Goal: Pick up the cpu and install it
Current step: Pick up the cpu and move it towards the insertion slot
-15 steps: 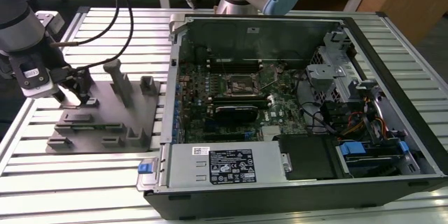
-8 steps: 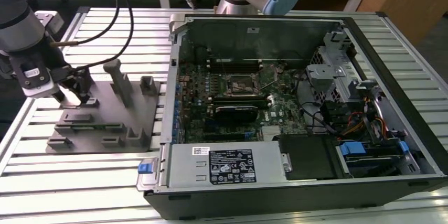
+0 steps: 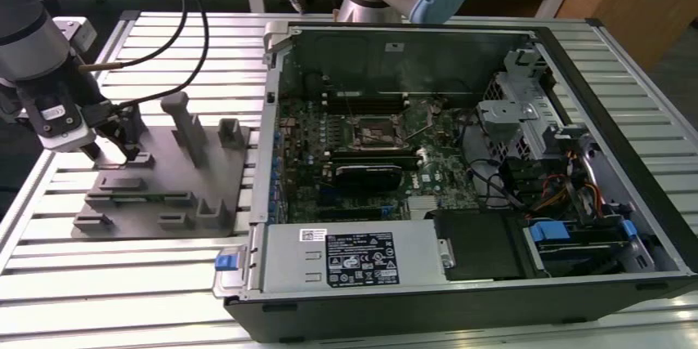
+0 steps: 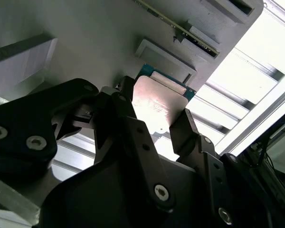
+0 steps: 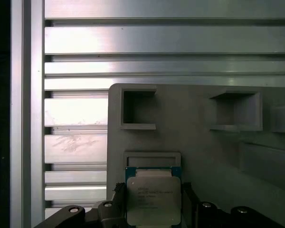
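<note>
The gripper [image 3: 114, 153], a black two-fingered tool on the grey robot arm, is down over the grey plastic fixture plate [image 3: 163, 153] with its raised blocks and pockets, close to the plate's edge on the exterior view's left. In both wrist views the cpu [image 5: 153, 202] [image 4: 156, 102] — a small flat square chip with a silver-grey metal lid on a thin green board — sits between the black fingers [image 4: 185, 126], just beside a shallow framed pocket in the fixture plate. The jaws look drawn in against two opposite edges of the chip, pinching it; whether it has left the plate's surface I cannot tell. The black square motherboard socket [image 3: 374, 130] lies inside the open black computer case [image 3: 436, 308], well apart from the fixture plate on the exterior view's right, both standing on the slatted aluminium table [image 3: 109, 284]. The grip is on thin edges only, so a slight skew could let the chip swivel or slip out. The fixture plate's tall posts stand between the gripper and the case — a low carry could clip them. A chip turned in the fingers would meet the socket misaligned and might bend its contacts.
</note>
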`<state>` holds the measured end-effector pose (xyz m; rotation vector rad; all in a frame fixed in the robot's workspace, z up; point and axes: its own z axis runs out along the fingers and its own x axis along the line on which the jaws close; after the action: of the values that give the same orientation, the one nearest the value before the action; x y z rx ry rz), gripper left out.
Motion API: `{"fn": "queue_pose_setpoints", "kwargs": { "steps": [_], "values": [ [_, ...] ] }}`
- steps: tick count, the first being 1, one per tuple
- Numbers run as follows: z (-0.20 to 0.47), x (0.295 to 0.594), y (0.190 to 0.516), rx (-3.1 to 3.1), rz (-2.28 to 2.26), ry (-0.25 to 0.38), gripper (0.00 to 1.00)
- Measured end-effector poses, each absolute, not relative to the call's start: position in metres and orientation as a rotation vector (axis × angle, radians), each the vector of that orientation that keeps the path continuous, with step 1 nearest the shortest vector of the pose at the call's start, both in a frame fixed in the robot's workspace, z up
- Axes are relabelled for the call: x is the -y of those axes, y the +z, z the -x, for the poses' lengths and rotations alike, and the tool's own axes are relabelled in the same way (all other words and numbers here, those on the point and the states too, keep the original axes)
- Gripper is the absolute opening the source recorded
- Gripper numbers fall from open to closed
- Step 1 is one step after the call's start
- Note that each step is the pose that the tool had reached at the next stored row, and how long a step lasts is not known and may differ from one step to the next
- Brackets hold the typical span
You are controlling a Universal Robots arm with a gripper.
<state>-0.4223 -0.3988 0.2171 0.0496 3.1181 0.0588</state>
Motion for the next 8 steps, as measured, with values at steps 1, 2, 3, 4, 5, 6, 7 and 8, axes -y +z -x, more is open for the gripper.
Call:
{"fn": "queue_pose_setpoints", "kwargs": {
  "steps": [1, 2, 3, 4, 5, 6, 7, 8],
  "values": [
    [0.4223, 0.3988, 0.2171, -3.118, -0.049, 0.059, 0.55],
    [0.4223, 0.3988, 0.2171, -3.118, -0.049, 0.059, 0.55],
    [0.4223, 0.3988, 0.2171, -3.118, -0.049, 0.059, 0.55],
    [0.4222, 0.3988, 0.2170, -3.118, -0.049, 0.059, 0.55],
    [0.4215, 0.3988, 0.2167, -3.118, -0.049, 0.059, 0.55],
    [0.4210, 0.3988, 0.2160, -3.118, -0.049, 0.059, 0.55],
    [0.4205, 0.3988, 0.2145, -3.118, -0.049, 0.059, 0.55],
    [0.4200, 0.3988, 0.2127, -3.118, -0.049, 0.059, 0.55]
  ]
}}
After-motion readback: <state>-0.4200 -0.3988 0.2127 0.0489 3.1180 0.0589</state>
